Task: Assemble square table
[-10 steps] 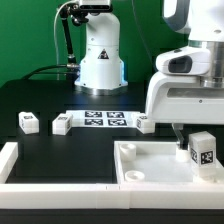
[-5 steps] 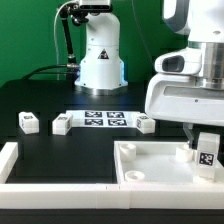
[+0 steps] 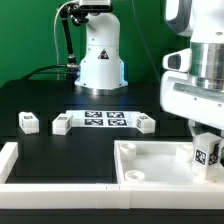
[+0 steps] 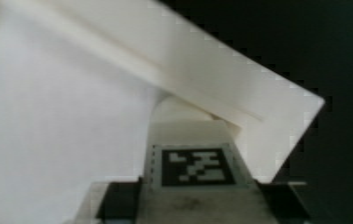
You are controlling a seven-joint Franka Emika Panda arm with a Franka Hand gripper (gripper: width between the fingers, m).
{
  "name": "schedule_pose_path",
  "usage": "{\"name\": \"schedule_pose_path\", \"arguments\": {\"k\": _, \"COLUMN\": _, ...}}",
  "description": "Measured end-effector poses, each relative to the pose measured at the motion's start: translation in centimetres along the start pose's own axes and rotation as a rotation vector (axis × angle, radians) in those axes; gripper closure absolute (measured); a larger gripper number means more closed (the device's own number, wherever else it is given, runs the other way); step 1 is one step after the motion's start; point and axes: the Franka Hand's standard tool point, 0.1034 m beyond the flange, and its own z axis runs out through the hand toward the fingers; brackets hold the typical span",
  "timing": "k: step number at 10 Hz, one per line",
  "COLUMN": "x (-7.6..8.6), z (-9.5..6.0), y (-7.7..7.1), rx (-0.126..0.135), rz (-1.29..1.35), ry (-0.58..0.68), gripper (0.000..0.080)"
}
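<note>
The white square tabletop lies at the front right in the exterior view, rim up, with a round socket at its near corner. My gripper is shut on a white tagged leg and holds it upright over the tabletop's right part. In the wrist view the leg sits between my dark fingers, over the tabletop's corner. Three more legs lie on the black table: one at the exterior view's left, one and one by the marker board.
The marker board lies at the table's middle. A long low white border wall runs along the front and left. The robot's white base stands at the back.
My gripper has closed on the leg. The other parts have not moved.
</note>
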Motion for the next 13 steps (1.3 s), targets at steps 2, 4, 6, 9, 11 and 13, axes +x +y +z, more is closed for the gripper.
{"name": "schedule_pose_path", "arguments": {"k": 2, "x": 0.0, "z": 0.0, "y": 0.1, "rx": 0.035, "rz": 0.145, "ry": -0.014, "gripper": 0.0509}}
{"name": "schedule_pose_path", "arguments": {"k": 4, "x": 0.0, "z": 0.1, "y": 0.1, "rx": 0.034, "rz": 0.134, "ry": -0.013, "gripper": 0.0430}}
{"name": "schedule_pose_path", "arguments": {"k": 6, "x": 0.7, "z": 0.0, "y": -0.1, "rx": 0.048, "rz": -0.213, "ry": -0.001, "gripper": 0.0248}}
{"name": "schedule_pose_path", "arguments": {"k": 9, "x": 1.3, "z": 0.0, "y": -0.1, "rx": 0.058, "rz": -0.518, "ry": 0.001, "gripper": 0.0156}}
{"name": "schedule_pose_path", "arguments": {"k": 11, "x": 1.4, "z": 0.0, "y": -0.1, "rx": 0.056, "rz": -0.706, "ry": 0.009, "gripper": 0.0151}}
{"name": "schedule_pose_path", "arguments": {"k": 13, "x": 1.4, "z": -0.3, "y": -0.5, "rx": 0.033, "rz": -1.096, "ry": 0.055, "gripper": 0.0151}}
